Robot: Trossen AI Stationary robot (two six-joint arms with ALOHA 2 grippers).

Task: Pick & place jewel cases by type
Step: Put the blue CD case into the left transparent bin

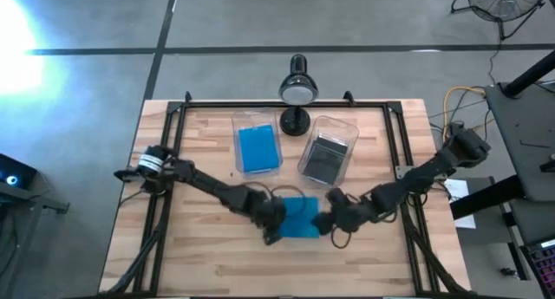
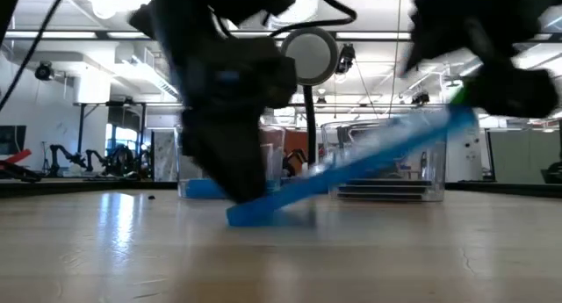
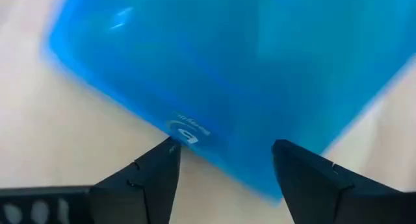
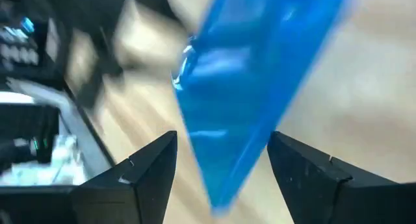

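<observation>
Both grippers flank 1 tilted blue jewel case (image 2: 351,176) mid-table.

Only an embossed logo on the blue jewel case (image 3: 227,74), too blurred to read.

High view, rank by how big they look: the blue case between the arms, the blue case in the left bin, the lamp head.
1. Blue case between the arms and blue case in the left bin: they look alike, and the arms cover part of the first, so no ranking.
2. Lamp head: clearly smallest.
</observation>
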